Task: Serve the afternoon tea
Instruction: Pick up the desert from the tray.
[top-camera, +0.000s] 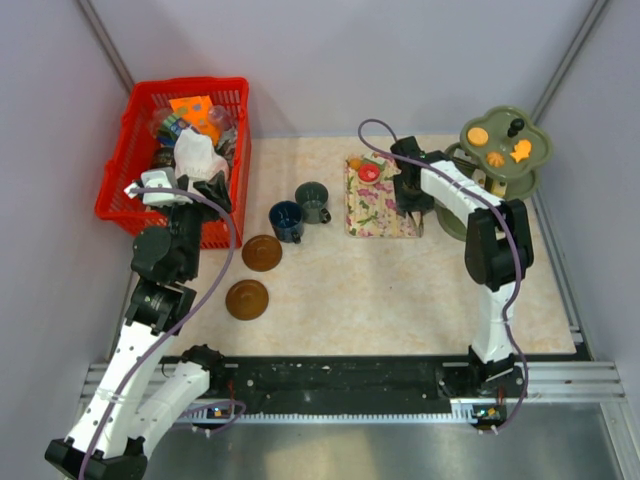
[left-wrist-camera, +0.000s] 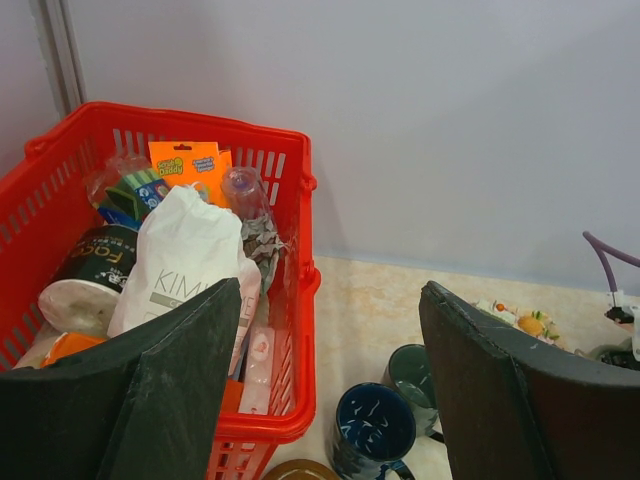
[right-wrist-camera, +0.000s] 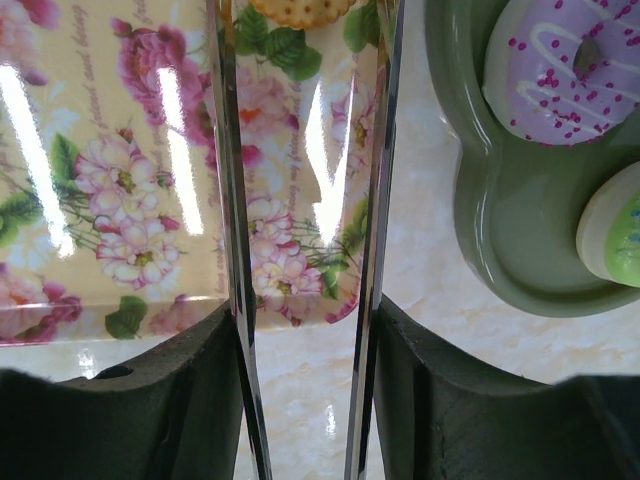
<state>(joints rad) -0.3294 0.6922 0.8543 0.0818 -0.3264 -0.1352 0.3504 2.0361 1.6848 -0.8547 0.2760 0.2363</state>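
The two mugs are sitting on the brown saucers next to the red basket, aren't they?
Not quite. The navy mug and the dark-green mug do stand next to the red basket, but on the bare table, not on the brown saucers. Both saucers lie empty, nearer the arms. The top external view shows it.

Open tabletop (top-camera: 330, 285) between green mug (top-camera: 312, 202) and floral tray (top-camera: 375, 215), red basket (top-camera: 185, 84) left, tiered stand (top-camera: 543, 148) right

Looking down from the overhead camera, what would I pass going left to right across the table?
red basket → nearer brown saucer → farther brown saucer → navy mug → dark-green mug → floral tray → olive-green tiered stand
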